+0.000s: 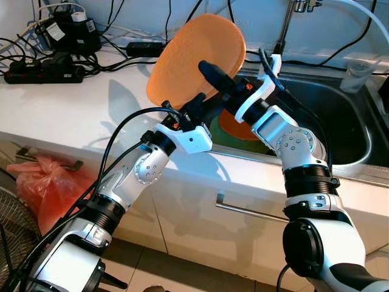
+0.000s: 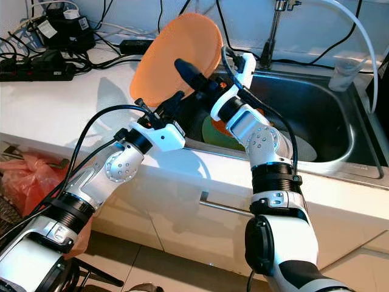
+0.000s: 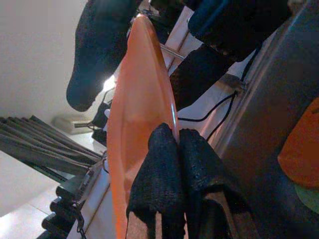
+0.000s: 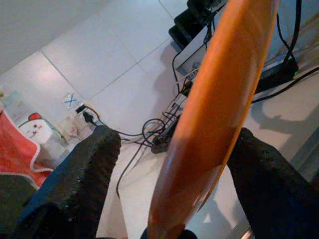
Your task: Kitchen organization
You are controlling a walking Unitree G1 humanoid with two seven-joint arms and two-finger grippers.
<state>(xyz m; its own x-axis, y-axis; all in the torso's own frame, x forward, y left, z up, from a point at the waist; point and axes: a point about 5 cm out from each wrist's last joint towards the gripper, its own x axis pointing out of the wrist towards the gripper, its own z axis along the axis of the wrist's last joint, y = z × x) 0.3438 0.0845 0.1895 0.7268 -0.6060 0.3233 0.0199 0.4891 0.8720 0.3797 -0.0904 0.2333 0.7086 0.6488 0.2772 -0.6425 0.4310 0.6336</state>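
Left eye view: orange plate, held on edge above the white tabletop, just at the 9 o'clock rim of the steel sink. Left pincer clamped on the plate's lower edge, at the plate's 6 o'clock. Right pincer reaches in from 3 o'clock, one black finger lying across the plate's face. In the sink basin, a green plate with another orange item on top, partly hidden behind the arms. Power strip and tangled cables at 10 o'clock on the tabletop; clear cup at 2 o'clock beside the sink; faucet at 12 o'clock.

Right eye view: same arrangement. Red plastic bag at 8 o'clock, below the tabletop edge.

Left wrist view: two black fingertips pressed together on the plate's thin rim; plate seen edge-on.

Right wrist view: plate stands edge-on between the two fingers, which are spread wide, apart from the plate on either side.
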